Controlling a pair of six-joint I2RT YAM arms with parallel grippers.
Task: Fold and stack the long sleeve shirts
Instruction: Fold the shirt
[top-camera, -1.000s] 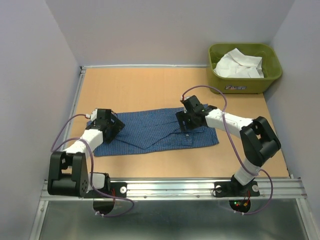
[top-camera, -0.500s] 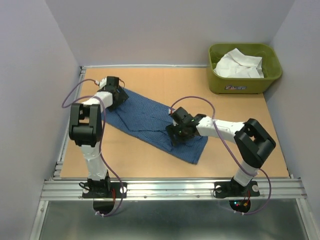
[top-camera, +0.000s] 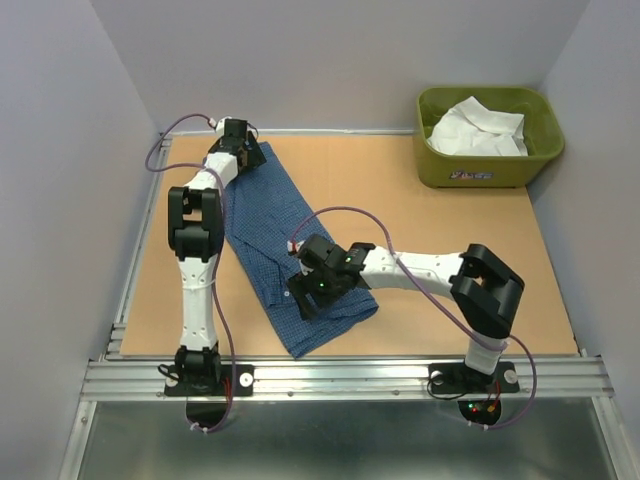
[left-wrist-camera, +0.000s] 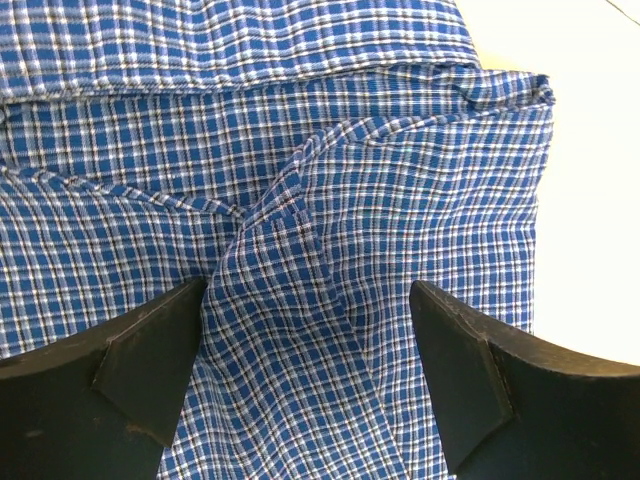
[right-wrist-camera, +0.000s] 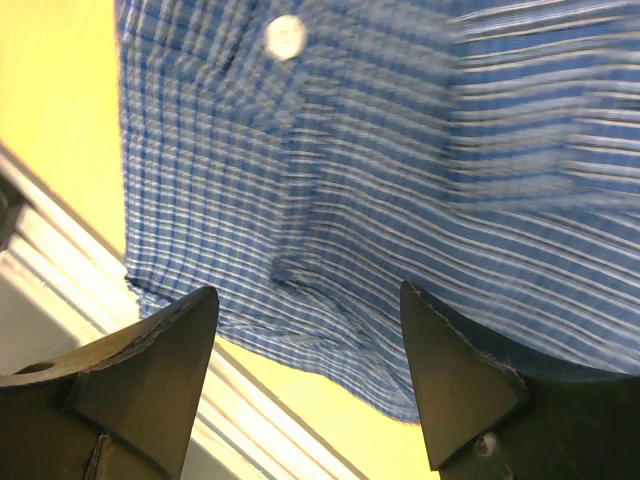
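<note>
Top external view: we see the left hand (top-camera: 245, 150) and right hand (top-camera: 309, 291) spread wide over the blue checked shirt (top-camera: 265, 225).

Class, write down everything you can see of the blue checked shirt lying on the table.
The blue checked shirt is soft cloth, a fine blue-and-white check with a white button. It lies partly folded and rumpled on the table, running diagonally from the far left corner toward the near edge. The left gripper straddles a raised crease at its far end, jaws open; the right gripper sits open over its near part.
</note>
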